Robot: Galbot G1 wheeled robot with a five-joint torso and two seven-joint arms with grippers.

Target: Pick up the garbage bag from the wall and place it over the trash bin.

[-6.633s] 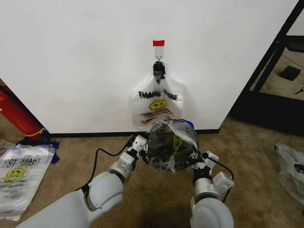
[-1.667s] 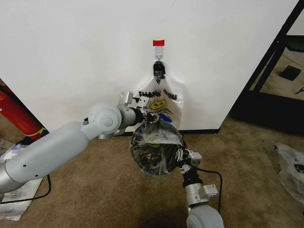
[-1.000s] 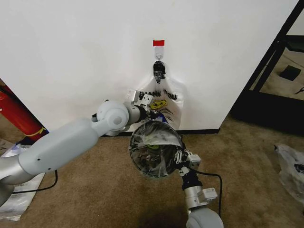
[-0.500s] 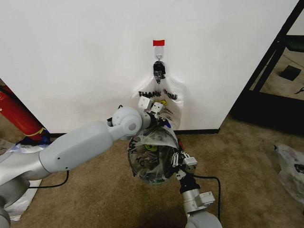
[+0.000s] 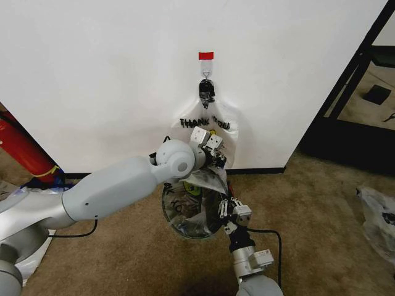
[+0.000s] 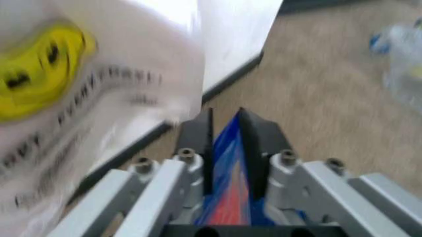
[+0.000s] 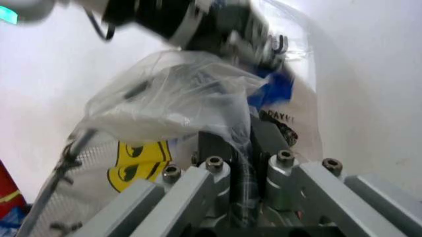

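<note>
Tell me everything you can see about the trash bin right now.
The trash bin is a small round black wire-mesh basket, tilted so its mouth faces the head camera. It sits over the carpet just in front of the wall's baseboard. A thin see-through garbage bag printed with black letters and a yellow smiley is draped over its rim and inside. The right gripper is clamped on the rim's near-right edge through the plastic. The left gripper is opening near something blue at the far edge.

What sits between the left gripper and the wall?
In the head view, a garbage bag hanging from the hook lies between the left gripper and the wall.
</note>
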